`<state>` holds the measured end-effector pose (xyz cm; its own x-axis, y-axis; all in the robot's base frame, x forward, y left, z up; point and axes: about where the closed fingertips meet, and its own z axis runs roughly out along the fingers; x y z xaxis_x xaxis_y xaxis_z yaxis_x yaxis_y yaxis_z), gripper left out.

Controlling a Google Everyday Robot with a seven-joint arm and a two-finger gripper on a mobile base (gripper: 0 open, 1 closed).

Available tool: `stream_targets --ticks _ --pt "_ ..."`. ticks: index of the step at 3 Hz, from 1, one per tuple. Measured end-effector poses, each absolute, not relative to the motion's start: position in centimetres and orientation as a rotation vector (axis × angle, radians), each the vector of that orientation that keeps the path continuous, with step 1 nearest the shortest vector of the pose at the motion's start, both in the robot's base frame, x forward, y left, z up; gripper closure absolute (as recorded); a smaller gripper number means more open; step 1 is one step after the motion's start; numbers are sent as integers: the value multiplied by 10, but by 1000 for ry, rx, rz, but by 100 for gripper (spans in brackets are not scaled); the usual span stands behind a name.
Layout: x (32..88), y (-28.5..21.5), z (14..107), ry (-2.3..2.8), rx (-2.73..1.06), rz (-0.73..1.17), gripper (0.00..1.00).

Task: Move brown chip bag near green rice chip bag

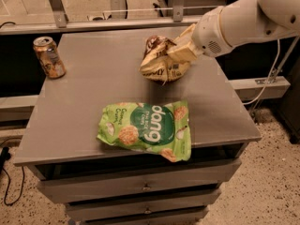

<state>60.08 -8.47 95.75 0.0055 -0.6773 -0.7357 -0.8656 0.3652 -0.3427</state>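
The brown chip bag [161,62], dark brown on top and cream below, hangs crumpled in the air above the middle right of the grey table [93,83]. My gripper [176,50] is shut on the bag's upper right side, with the white arm reaching in from the right. The green rice chip bag [147,129], with white "dang" lettering, lies flat at the table's front edge, just below and in front of the held bag.
An orange-brown soda can [48,56] stands upright at the table's far left corner. Drawers sit under the tabletop. A cable hangs at the right, beside the table.
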Motion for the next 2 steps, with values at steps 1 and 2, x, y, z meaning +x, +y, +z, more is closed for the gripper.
stream_targets --ticks 1,2 --pt "578 -87 938 1791 -1385 305 82" --pt "567 -91 919 1838 -1385 325 59"
